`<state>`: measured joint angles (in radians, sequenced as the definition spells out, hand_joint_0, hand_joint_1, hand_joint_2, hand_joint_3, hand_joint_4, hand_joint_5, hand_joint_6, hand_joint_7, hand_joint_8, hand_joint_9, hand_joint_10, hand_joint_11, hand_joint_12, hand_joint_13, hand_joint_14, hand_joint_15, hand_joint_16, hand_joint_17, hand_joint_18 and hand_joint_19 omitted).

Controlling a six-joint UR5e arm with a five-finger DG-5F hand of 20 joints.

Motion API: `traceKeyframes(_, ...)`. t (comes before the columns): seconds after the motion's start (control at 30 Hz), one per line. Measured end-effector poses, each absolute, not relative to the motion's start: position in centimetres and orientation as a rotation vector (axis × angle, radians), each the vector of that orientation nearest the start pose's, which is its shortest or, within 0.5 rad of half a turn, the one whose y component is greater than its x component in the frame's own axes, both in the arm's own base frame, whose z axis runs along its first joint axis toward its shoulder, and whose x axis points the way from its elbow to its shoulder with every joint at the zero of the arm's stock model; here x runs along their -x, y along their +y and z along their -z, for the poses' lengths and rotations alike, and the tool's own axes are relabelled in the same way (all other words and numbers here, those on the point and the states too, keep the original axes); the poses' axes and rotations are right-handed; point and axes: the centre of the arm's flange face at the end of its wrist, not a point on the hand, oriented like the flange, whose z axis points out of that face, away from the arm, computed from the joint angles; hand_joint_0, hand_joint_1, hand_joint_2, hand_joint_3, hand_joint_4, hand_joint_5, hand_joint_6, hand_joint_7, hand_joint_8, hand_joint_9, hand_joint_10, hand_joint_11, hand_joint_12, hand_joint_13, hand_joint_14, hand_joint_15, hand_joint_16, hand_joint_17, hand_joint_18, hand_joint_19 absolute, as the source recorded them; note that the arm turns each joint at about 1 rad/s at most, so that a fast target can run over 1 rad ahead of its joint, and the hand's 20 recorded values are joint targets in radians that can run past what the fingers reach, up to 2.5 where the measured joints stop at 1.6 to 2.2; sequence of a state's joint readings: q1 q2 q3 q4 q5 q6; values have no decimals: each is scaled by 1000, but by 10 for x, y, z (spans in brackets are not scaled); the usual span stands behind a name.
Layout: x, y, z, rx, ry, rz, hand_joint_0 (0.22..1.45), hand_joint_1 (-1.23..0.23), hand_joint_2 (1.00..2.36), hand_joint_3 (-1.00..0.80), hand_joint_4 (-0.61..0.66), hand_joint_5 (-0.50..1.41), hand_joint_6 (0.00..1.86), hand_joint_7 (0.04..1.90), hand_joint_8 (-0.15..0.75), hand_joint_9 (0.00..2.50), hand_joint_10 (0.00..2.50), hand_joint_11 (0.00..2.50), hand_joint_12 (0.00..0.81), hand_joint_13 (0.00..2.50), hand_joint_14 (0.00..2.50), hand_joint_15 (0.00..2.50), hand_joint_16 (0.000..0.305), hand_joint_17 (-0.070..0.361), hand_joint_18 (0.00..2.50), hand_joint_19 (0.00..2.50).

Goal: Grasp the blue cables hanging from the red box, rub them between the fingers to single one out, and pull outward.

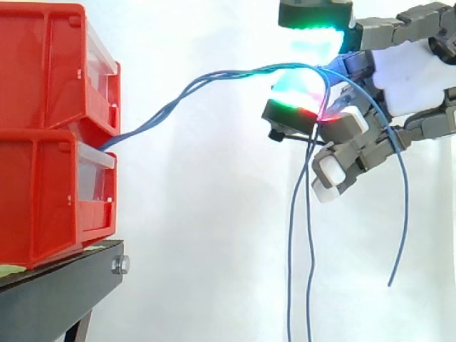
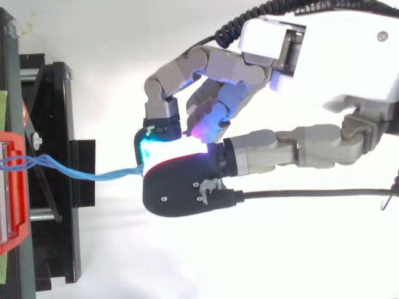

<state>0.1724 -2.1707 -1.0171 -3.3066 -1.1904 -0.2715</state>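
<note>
Several thin blue cables [image 1: 178, 96] come out of the gap between the two stacked red boxes [image 1: 50, 135] at the left and rise to the right. My hand [image 1: 410, 78] is at the upper right and is shut on the blue cables, pinching them between a glowing upper fingertip [image 1: 313, 35] and a lower pad [image 1: 292, 107]. Behind the pinch the loose cable ends [image 1: 308, 235] hang down in long loops. From above, the cables [image 2: 93, 175] run from the red box [image 2: 15, 187] into the pinch under my hand [image 2: 324, 50].
The red boxes stand on a black stand [image 1: 64, 292], whose frame [image 2: 56, 187] also shows from above. A white curtain lies behind everything. Open space lies to the right of and below the boxes.
</note>
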Motion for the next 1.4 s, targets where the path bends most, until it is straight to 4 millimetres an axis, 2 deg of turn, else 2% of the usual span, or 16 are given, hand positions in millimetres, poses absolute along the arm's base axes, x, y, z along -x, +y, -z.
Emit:
traceKeyframes(0.17,-720,-48,-378,-1201,1375,-720,619,-735,1020,-177,101,-184,839,1067,272,1030,30,1057,395,707,27,667,52,117,492,615)
traceKeyframes(0.33,-720,-47,-379,-1201,1375,-721,653,-815,1017,-260,81,-190,848,1022,262,985,29,1036,390,690,28,668,52,117,487,596)
traceKeyframes(0.63,-720,-47,-379,-1202,1374,-721,711,-863,1008,-418,47,-195,861,977,254,957,28,1034,378,685,26,655,51,115,500,577)
traceKeyframes(1.0,-720,-44,-378,-1200,1378,-722,624,-730,1009,-398,49,-164,866,1094,259,1094,29,1051,378,732,28,666,50,112,513,618)
traceKeyframes(1.13,-720,-44,-378,-1199,1379,-720,639,-742,1004,-453,59,-160,863,1057,258,1091,31,1033,381,738,28,670,49,111,516,621)
traceKeyframes(1.23,-720,-44,-378,-1199,1379,-718,630,-739,1002,-471,51,-153,855,1101,258,1108,29,1033,378,748,26,671,49,110,518,620)
traceKeyframes(1.4,-720,-43,-378,-1198,1379,-718,592,-569,1003,-467,34,-137,842,1109,253,1167,29,1015,377,773,26,674,49,110,529,628)
